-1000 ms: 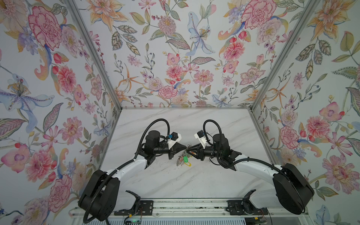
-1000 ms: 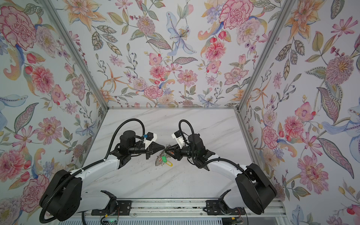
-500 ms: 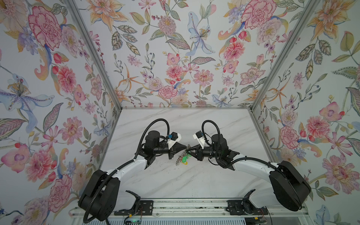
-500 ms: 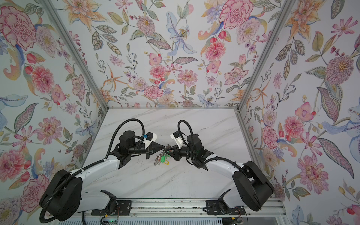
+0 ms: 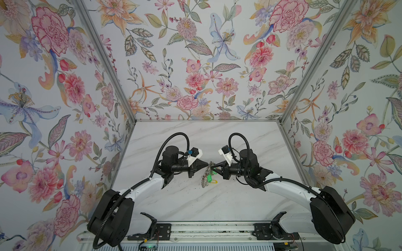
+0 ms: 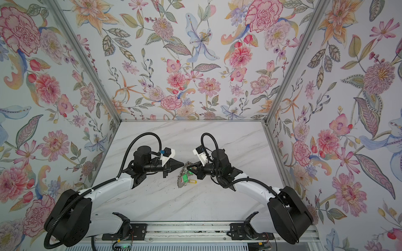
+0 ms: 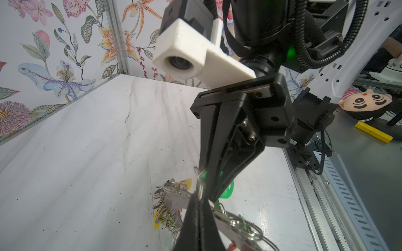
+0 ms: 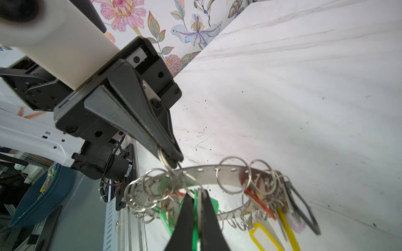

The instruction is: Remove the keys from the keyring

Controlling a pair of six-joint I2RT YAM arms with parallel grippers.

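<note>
The keyring point(image 5: 204, 180) point(image 6: 180, 181), a flat grey metal ring hung with small split rings, hangs above the table between both grippers in both top views. The keys carry green point(image 8: 214, 205), yellow point(image 8: 261, 236), red point(image 8: 258, 202) and black point(image 8: 302, 208) tags. My left gripper point(image 5: 207, 165) point(image 6: 183, 164) point(image 7: 198, 195) is shut on a small split ring point(image 8: 164, 157) at the keyring's rim point(image 8: 230, 171). My right gripper point(image 5: 214, 167) point(image 6: 188, 167) point(image 8: 198, 195) is shut on a key with a green tag. The two sets of fingertips almost touch.
The marble tabletop point(image 5: 195, 202) is walled by floral panels at the left, back and right. A metal rail point(image 5: 206, 230) with the arm bases runs along the front edge. A plush toy point(image 7: 367, 104) lies outside the cell.
My right gripper has closed on the key with the green tag and shifted slightly away from the left gripper. The left gripper has stayed shut in place.
</note>
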